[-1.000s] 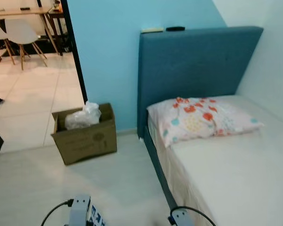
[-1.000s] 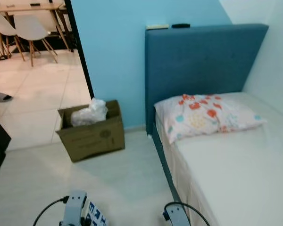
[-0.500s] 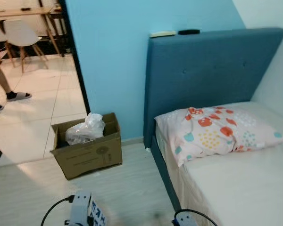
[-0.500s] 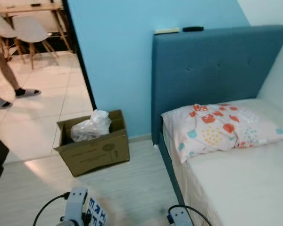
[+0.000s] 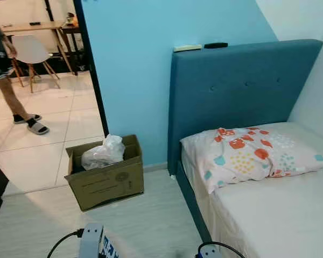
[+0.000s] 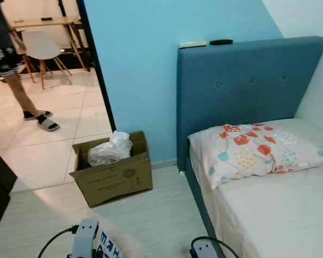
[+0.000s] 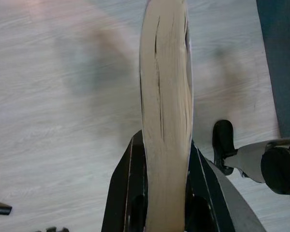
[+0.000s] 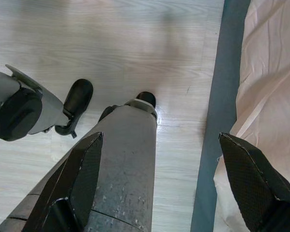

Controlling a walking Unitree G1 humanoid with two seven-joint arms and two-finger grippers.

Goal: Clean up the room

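So the robot is standing at the foot side of the bed (image 5: pixel 280 215), which sits in the corner with its blue headboard (image 5: pixel 242 91) against the wall and a patterned pillow (image 5: pixel 253 158) on it. Looks to me like we're mid-carry: the left end effector (image 7: pixel 165 193) is clamped on a thick book with a white cover and blue lettering. It's held edge-on over the wood floor (image 7: pixel 63 96), long axis running straight out along the fingers and away from the wrist. The obvious drop spot is the cardboard box (image 5: pixel 105 177) by the doorway, already holding a crumpled plastic bag (image 5: pixel 102 153), so I'd guess the next move is walking forward and left, then lifting the book over the rim. The right end effector (image 8: pixel 179 179) has its fingers spread wide, holding nothing, above the floor beside the bed frame. A person (image 5: pixel 11 70) is in the next room, well apart.
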